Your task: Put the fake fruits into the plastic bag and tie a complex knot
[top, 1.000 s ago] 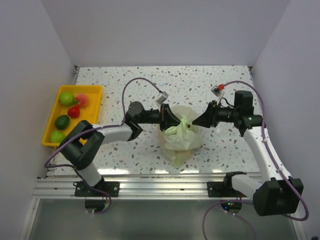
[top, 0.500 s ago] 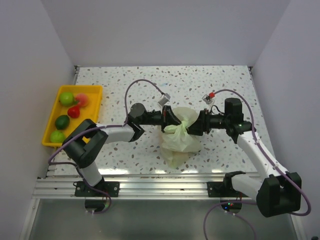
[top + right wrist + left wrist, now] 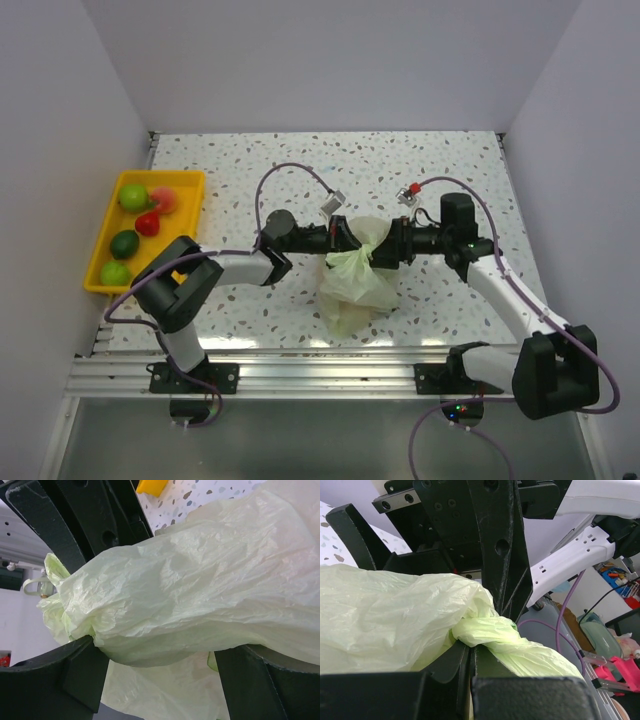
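Tray (image 3: 188, 190) sits far left on the tabletop (image 3: 450, 170), against the left wall. Five fruits (image 3: 133, 196) lie in it: three green, one red, one pink-orange. They are well apart from the bag and neither pincer is near them.

Left arm reaches right across the tabletop. The left pincer (image 3: 347, 238) is at the bag's neck. In the left wrist view the left pincer (image 3: 470, 652) has its jaws together, with a twisted strand of the film coming out at the tips, so it is clamped on the bag plastic.

Bag (image 3: 358, 290) is mid-tabletop between the two pincers. Its body slumps toward the near edge and its neck is lifted up to pincer height. The film is pale green and crinkly, and I can't tell what's inside from any view. In the left wrist view the bag (image 3: 380, 615) fills the left half.

Knot (image 3: 362, 252) is a tight twisted bunch at the neck, directly between the two pincers. The left wrist view shows the knot (image 3: 485, 632) just above the jaw tips, with a tail running off to the right. I can't tell how complete the tie is.

Right pincer (image 3: 388, 245) comes in from the right, nose to nose with the left one. In the right wrist view the right pincer (image 3: 157, 652) has its jaws wide apart, straddling a fat fold of the bag (image 3: 200, 580). The film rests on the left finger, but there is no squeeze.
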Tool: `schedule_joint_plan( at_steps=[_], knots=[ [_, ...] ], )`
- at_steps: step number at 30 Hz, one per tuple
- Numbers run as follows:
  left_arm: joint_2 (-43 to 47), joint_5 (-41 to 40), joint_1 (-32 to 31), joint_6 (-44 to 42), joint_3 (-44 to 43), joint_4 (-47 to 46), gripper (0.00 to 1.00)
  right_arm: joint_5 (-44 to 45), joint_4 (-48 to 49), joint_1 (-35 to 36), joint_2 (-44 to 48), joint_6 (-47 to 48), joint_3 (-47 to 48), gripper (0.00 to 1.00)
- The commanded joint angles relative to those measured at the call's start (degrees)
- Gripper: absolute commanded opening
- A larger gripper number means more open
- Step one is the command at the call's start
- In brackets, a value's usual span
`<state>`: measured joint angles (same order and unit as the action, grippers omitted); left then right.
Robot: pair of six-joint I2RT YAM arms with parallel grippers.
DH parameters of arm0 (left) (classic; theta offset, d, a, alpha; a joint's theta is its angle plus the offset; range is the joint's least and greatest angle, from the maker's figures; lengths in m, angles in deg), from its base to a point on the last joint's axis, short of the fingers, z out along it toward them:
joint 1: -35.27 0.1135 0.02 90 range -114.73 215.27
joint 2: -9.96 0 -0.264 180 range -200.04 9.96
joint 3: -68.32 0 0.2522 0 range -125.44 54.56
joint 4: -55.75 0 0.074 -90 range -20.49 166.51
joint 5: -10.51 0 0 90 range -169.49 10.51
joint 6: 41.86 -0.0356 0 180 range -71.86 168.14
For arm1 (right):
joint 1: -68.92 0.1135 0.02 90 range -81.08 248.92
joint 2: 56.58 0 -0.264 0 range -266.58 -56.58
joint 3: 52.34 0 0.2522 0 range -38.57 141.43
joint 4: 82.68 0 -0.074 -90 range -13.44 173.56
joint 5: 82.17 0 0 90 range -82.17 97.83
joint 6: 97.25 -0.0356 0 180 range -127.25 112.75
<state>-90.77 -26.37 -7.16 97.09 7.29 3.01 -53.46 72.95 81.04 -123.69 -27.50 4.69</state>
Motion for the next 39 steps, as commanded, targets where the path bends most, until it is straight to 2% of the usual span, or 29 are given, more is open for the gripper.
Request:
schedule_joint_plan(
  at_steps=[1,5,15,19,22,25,27,29,34,39],
  knots=[
    [0.01,2.34,-2.56,1.15,0.33,-4.78,0.00,1.36,6.74,0.19,-0.39,-2.25,3.22,0.84],
    [0.27,1.55,-3.00,0.89,1.30,-4.96,0.00,1.36,7.71,0.80,-0.91,-3.13,4.54,0.84],
    [-4.56,-1.18,-4.85,4.40,-5.55,-7.94,0.00,1.27,14.91,2.64,-0.65,-9.71,0.24,0.85],
    [-4.92,-2.41,-4.94,3.53,-5.56,-6.98,0.00,0.30,15.98,2.73,-0.48,-10.95,1.20,0.84],
    [-4.22,-1.89,-3.80,2.47,-5.03,-5.66,0.00,0.04,11.85,2.91,0.05,-7.80,2.17,0.84],
    [-2.37,-0.22,-2.04,0.45,-4.94,-2.68,0.00,-0.40,1.50,2.82,1.01,0.45,3.75,0.83],
    [-0.88,0.40,-0.72,-0.95,-4.94,-0.75,0.00,0.21,-8.69,2.56,1.89,8.62,5.94,0.82],
    [-0.09,1.45,0.42,-2.54,-4.85,1.11,0.00,0.30,-16.85,0.90,2.86,14.50,7.61,0.82],
    [1.32,2.24,1.83,-3.77,-4.24,2.34,0.00,-1.98,-28.04,-6.21,3.04,21.99,13.77,0.81],
    [1.50,2.69,2.01,-4.21,-5.46,3.04,0.00,-3.21,-39.91,-7.81,1.63,30.79,18.17,0.77]
  ],
)
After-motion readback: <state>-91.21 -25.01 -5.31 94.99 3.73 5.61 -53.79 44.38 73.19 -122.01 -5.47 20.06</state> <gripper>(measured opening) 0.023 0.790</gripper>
